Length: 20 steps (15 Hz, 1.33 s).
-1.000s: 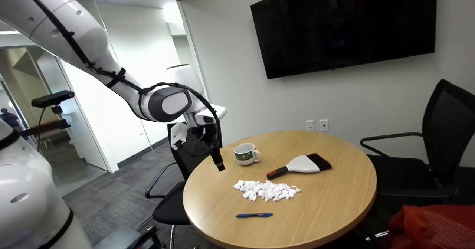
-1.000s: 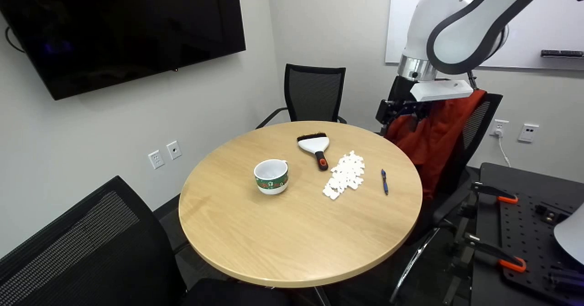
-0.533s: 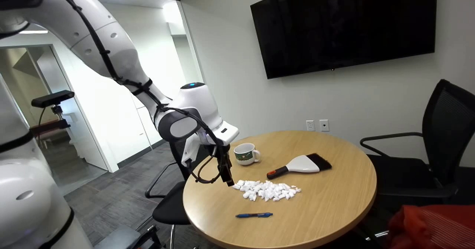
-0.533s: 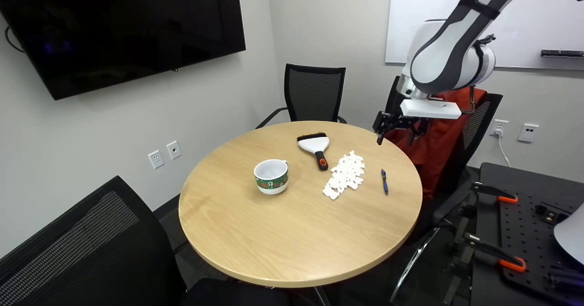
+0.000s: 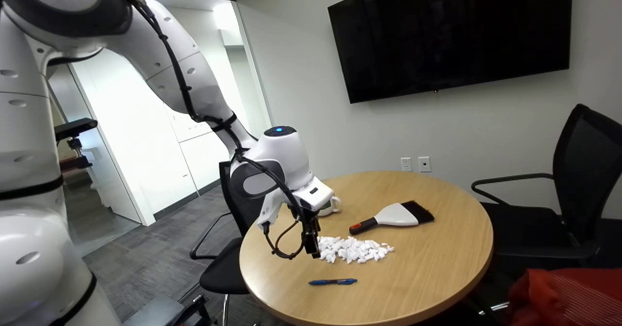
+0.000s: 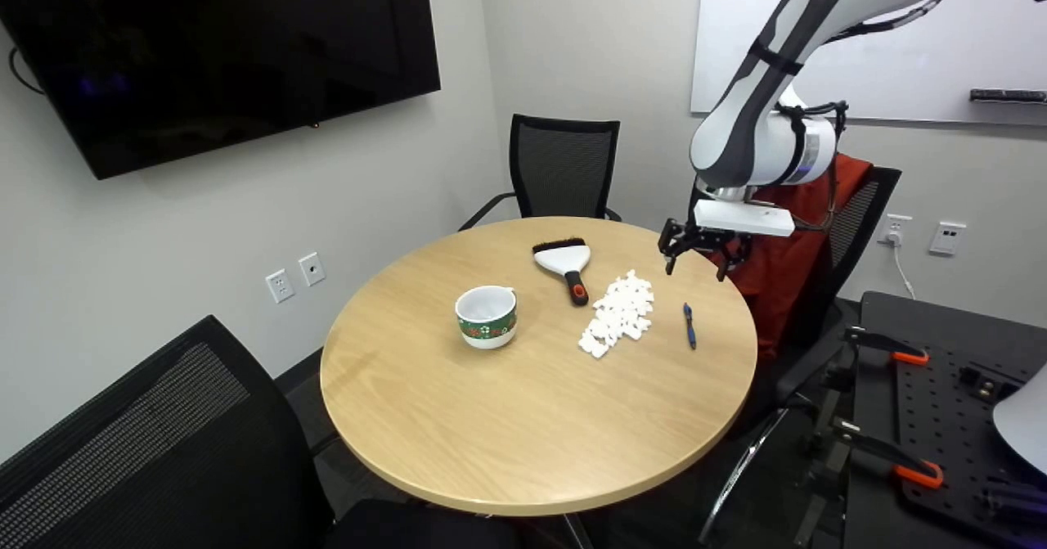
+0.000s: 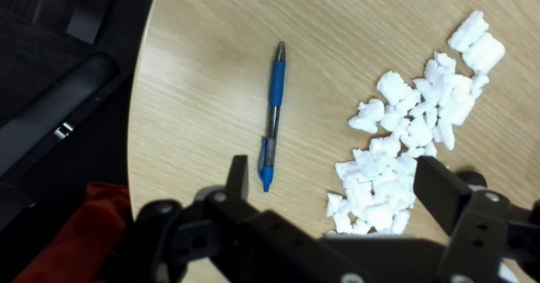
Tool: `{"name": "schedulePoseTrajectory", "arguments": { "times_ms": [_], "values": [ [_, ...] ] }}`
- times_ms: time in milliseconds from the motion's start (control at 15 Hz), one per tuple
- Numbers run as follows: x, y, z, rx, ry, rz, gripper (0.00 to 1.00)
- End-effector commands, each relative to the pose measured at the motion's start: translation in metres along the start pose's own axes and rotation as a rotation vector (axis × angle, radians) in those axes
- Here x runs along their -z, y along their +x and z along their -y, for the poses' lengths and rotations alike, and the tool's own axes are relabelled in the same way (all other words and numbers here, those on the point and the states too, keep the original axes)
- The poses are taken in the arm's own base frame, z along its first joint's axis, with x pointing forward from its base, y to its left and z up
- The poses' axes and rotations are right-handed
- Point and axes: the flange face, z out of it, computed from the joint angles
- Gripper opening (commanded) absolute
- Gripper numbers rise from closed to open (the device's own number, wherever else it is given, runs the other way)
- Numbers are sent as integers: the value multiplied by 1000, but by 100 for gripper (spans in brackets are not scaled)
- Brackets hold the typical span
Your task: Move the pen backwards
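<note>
pen [image 7: 273,116] lies flat on the table [image 6: 491,418], near the heap of white pieces [image 7: 386,186] but not touching it, on the heap's far side from the mug [image 6: 487,317]; it is your target, and you do not have hold of it. your gripper [image 7: 333,177] hangs above the table near the heap, its fingers [image 7: 239,175] standing wide apart with nothing held, and in the wrist view much of the heap shows within that gap, with the pen's clip end [image 7: 268,174] just inside one finger. the step looks like the approach, so shift away from the heap until the pen sits midway between your fingers. it runs roughly across your closing line, so little turning seems needed. narrow the gap before dropping, or the finger on the heap's side may plough into it. something this slim could roll, so close gently and evenly. which way counts as backwards is not plain here; settle that before you lift or drag.
</note>
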Motion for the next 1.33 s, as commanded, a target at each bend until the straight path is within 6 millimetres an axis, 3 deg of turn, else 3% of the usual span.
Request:
{"name": "schedulePoseTrajectory", "arguments": {
  "times_ms": [0,467,800,933,1267],
  "values": [
    [-29,21,-1,-34,-3,-22,100],
    [-76,31,-14,-42,-59,-79,100],
    [-98,35,-16,-46,-77,-85,100],
    [-103,36,-15,-43,-80,-81,72],
    [-109,38,-12,-40,-80,-83,34]
  ]
}}
